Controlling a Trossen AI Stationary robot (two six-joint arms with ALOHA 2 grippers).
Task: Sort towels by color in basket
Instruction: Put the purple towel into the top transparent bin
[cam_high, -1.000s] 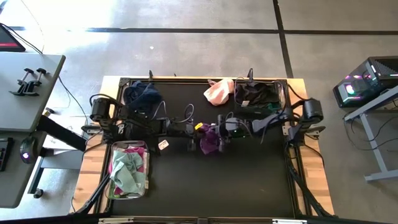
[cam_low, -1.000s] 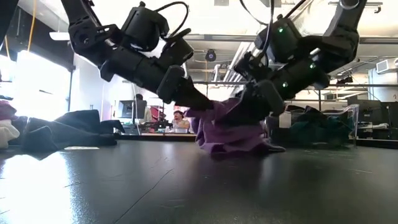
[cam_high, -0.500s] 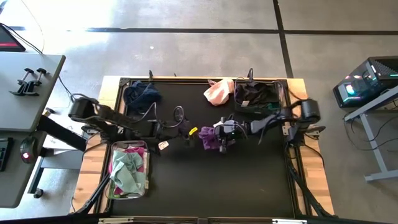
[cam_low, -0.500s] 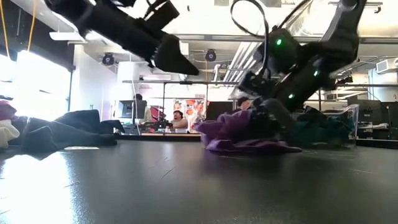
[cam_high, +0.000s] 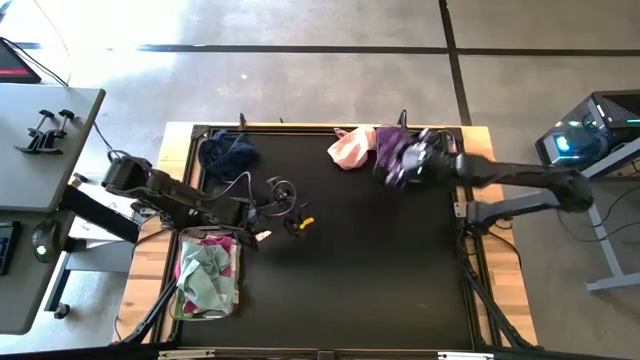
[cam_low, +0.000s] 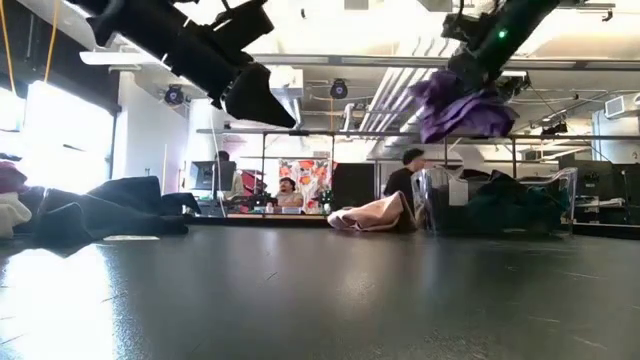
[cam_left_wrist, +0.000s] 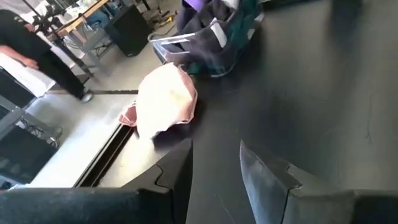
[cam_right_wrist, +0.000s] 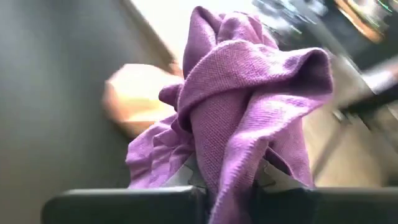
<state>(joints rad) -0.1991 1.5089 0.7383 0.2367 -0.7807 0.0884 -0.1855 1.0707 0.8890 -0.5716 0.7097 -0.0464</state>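
Over the black table (cam_high: 350, 280) the right gripper (cam_high: 405, 165) carries a purple towel (cam_high: 388, 150) clamped (left gripper (cam_high: 296, 222) empty, parted); next, release over its pile

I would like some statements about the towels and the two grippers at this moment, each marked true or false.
1. The right gripper holds the purple towel in the air. True.
2. The pink towel lies inside the clear basket. False: it lies on the table beside it.
3. The left gripper holds a towel. False: it is open and empty.
4. The basket at the table's left edge holds towels. True.
5. The navy towel hangs from the left gripper. False: it lies on the table.
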